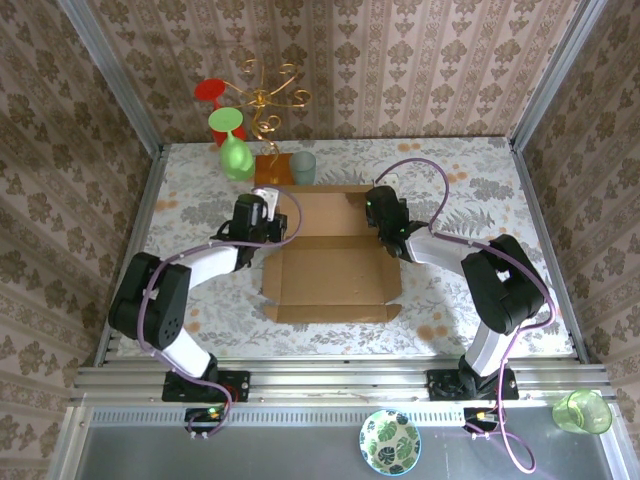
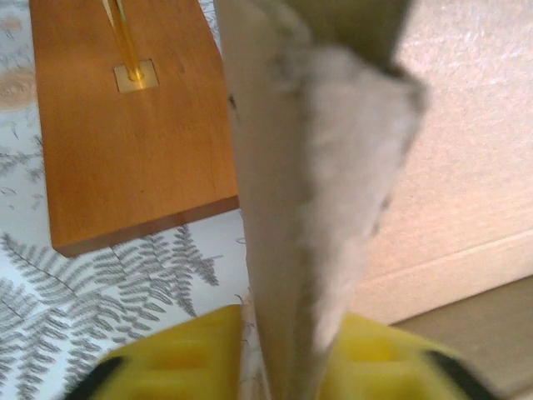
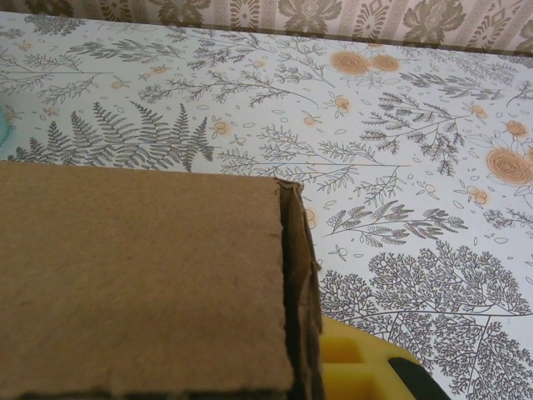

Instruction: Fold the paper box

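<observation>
The paper box lies opened out in the middle of the counter. Its base is flat, its near flaps are spread, and its far panel sits between my two arms. My left claw is narrow and is closing on the box's far left flap. The cardboard stands edge-on between my yellow fingers, which do not yet press it from both sides. Just left of that flap a wooden slab sits on the counter with a gold wire stand rising from it. Slab and box are near each other, but I cannot tell whether they touch. My right claw is at the far right corner of the box, closed narrow on the cardboard wall there. In my right wrist view one yellow finger shows just right of the wall's edge, and the other is hidden behind the cardboard.
</observation>
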Controlling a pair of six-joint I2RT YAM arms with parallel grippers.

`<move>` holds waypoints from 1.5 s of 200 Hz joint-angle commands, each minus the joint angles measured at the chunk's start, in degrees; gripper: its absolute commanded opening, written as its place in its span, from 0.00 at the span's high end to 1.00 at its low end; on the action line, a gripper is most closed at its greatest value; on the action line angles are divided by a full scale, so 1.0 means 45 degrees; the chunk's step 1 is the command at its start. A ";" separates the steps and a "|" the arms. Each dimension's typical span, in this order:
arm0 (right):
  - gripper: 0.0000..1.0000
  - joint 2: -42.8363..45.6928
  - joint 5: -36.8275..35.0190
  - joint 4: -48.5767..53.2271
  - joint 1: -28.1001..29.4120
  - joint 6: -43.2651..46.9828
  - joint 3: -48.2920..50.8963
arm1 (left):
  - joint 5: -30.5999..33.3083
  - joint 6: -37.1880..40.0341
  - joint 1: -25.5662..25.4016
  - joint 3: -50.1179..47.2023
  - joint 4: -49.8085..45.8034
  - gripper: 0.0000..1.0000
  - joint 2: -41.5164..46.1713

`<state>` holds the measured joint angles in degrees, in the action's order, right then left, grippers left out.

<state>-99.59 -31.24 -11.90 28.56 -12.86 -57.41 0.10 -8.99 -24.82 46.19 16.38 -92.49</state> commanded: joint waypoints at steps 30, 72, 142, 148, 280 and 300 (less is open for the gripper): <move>1.00 -0.0236 -0.0823 0.0607 0.0133 -0.0370 -0.0348 | 0.3411 0.0180 -0.1243 0.1122 -0.1056 1.00 -0.0568; 1.00 -0.0299 -0.1313 0.0997 0.0294 -0.1055 -0.0408 | 0.4342 -0.0060 -0.1633 0.1414 -0.1530 0.97 -0.0730; 1.00 0.0061 -0.1417 -0.0085 0.0295 -0.0720 0.0425 | 0.1337 -0.1359 -0.0796 0.1454 -0.2284 0.42 0.2055; 1.00 0.0135 -0.1397 -0.0404 0.0295 -0.0636 0.0591 | 0.1010 -0.1786 -0.0633 0.1664 -0.2852 0.43 0.2366; 1.00 0.0188 -0.1436 -0.3393 0.0491 0.0085 0.1998 | -0.1142 -0.8523 0.0664 0.5145 -0.6336 0.65 0.1346; 1.00 0.0159 -0.1436 -0.3356 0.0519 0.0066 0.1972 | -0.1347 -0.8619 0.0579 0.4984 -0.5514 0.66 0.0926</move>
<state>-98.21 -35.66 -26.20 30.35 -12.53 -49.25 -3.31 -45.50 -21.39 67.94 -12.12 -86.74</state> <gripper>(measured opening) 0.093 0.341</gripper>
